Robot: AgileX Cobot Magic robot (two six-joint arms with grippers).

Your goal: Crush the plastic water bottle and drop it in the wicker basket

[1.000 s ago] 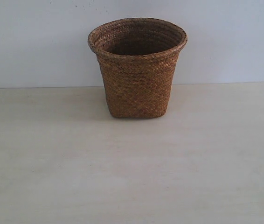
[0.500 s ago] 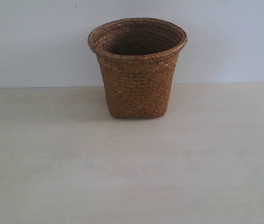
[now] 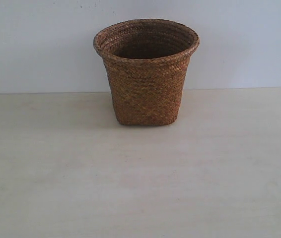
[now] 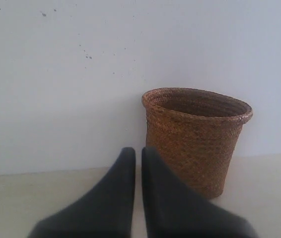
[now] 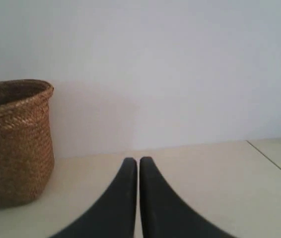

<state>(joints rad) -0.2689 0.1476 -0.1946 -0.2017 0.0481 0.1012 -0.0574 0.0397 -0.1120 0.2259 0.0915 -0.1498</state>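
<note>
Wicker fills the middle of the exterior view: the wicker basket (image 3: 146,74) stands upright on the pale table (image 3: 140,188), set toward the far edge and close to the white wall (image 3: 31,44). Its round rolled rim flares wide and its woven body narrows to a squarish base. The mouth is open and the inside is dark, so I cannot see to the bottom.

From my left wrist, I see my left gripper (image 4: 138,148) with its two black fingers (image 4: 115,198) drawn almost together. Only a thin slit runs between them, and nothing is clamped there. The basket (image 4: 195,144) stands beyond the tips and off to one side, apart from them, against the faintly speckled wall.

From my right wrist, my right gripper (image 5: 138,159) looks the same: fingers (image 5: 120,198) pressed close with a hairline gap and nothing in it. The basket (image 5: 14,144) is partly cut off by the frame and sits well apart from the tips, with bare table between.

None of the three views shows the plastic water bottle, so I cannot tell where it is.
</note>
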